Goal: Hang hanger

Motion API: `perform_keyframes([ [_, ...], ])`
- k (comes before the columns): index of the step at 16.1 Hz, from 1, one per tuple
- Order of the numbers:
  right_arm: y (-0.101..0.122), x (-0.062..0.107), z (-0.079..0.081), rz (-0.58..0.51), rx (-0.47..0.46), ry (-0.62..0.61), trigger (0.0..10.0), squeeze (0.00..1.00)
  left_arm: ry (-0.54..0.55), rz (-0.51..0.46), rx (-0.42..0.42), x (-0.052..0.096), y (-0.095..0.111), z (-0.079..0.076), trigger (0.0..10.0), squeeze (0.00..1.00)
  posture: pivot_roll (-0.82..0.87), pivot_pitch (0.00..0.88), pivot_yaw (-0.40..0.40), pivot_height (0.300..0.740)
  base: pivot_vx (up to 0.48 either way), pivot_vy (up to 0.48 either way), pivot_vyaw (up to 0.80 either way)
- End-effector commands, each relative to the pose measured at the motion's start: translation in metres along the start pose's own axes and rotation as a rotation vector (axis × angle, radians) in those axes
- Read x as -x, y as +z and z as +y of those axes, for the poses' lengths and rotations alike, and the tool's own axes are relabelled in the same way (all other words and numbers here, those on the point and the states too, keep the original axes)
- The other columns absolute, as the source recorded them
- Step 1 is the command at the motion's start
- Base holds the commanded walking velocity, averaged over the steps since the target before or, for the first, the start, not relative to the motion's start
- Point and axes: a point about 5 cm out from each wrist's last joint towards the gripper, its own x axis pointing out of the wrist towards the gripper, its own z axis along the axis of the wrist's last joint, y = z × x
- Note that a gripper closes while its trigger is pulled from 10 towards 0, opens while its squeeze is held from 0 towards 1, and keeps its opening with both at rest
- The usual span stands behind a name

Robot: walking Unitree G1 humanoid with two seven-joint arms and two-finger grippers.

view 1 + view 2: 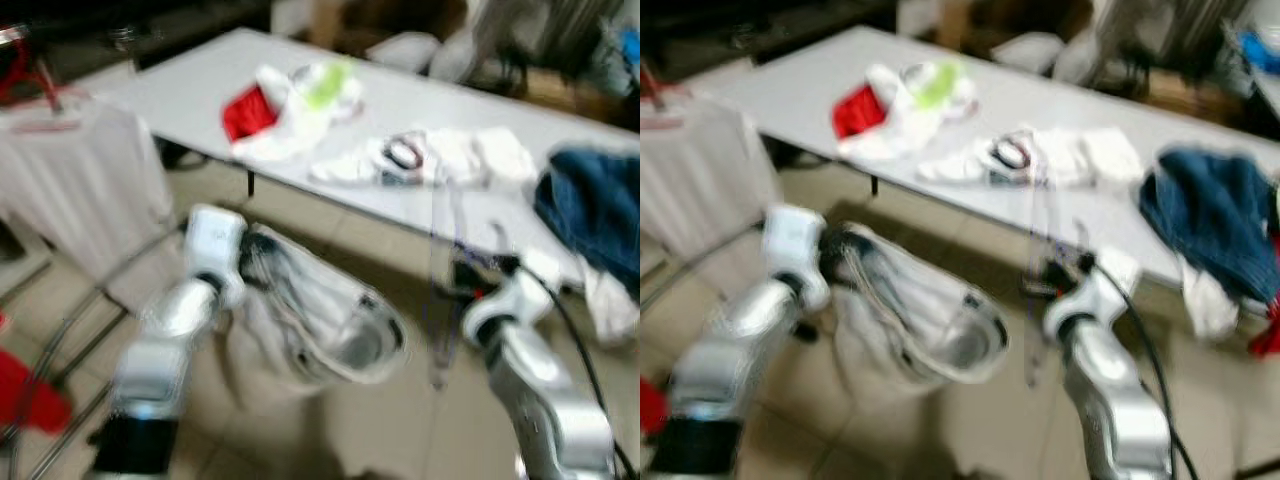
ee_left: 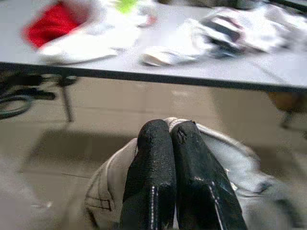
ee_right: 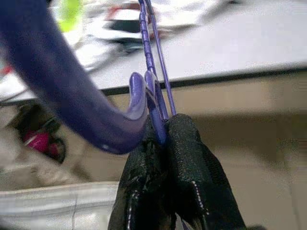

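Note:
The eye views are blurred. My right gripper [image 3: 165,125] is shut on a purple plastic hanger [image 3: 72,96], whose thin frame [image 1: 440,235] rises in front of the table edge. My left gripper [image 2: 165,132] is shut on a white-grey garment [image 1: 320,325] that hangs bunched between my two arms above the tiled floor. The cloth [image 2: 230,153] wraps around the left fingers [image 2: 153,177]. Hanger and garment sit apart, the hanger to the garment's right.
A long white table [image 1: 190,90] runs across in front, bearing a red and white clothes pile [image 1: 265,110], white clothes [image 1: 440,155] and a blue garment [image 1: 595,205]. At the left, a white garment [image 1: 80,190] hangs on a rack. Something red [image 1: 25,395] lies low left.

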Motion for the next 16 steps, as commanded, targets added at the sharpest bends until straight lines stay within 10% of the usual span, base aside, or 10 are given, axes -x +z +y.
perform_keyframes([
  [1, 0.0076, -0.0006, 0.0011, -0.033, 0.002, -0.002, 10.0, 0.00, 0.008, -0.068, -0.024, -0.0010, 0.0178, 0.0047, 10.0, 0.00, -0.08, 0.000, -0.056, 0.740, 0.000, 0.345, -0.78],
  [16, 0.0028, -0.0059, -0.0036, -0.024, 0.036, 0.020, 10.0, 0.00, 0.033, -0.061, -0.013, -0.0057, 0.0155, 0.0059, 10.0, 0.00, -0.08, 0.000, -0.043, 0.740, 0.000, 0.325, -0.73],
])
